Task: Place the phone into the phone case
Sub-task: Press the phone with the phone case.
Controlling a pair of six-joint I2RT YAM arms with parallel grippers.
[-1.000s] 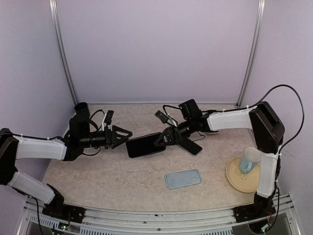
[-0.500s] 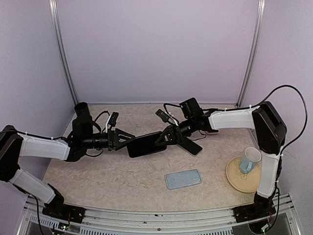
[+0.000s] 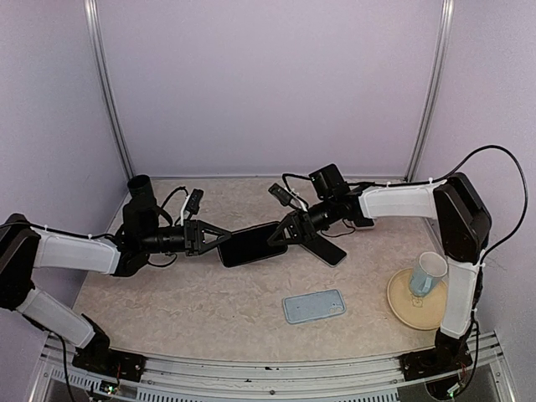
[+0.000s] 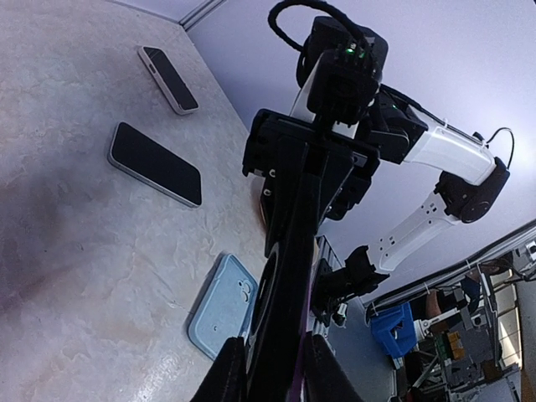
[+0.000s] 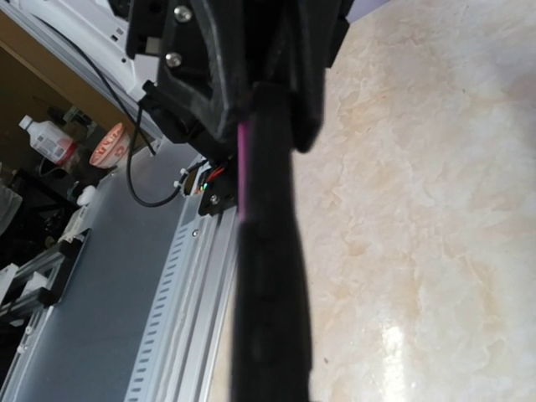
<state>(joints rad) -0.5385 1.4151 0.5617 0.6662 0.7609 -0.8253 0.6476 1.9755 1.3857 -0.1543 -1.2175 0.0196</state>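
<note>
Phone (image 3: 251, 245) hung with its long axis left-right; left fingers (image 3: 211, 228) and right fingers (image 3: 283, 233) each clamped an end; case (image 3: 314, 306) lay below on the desk (image 3: 167, 293), nearer the right arm.

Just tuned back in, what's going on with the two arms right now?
Both arms hold one dark phone in the air between them. The right gripper has its jaws shut on the phone's right end, and the left gripper has its jaws pinching the left end. The light blue phone case lies flat on the table nearer the arm bases, and the phone is not yet in it.
</note>
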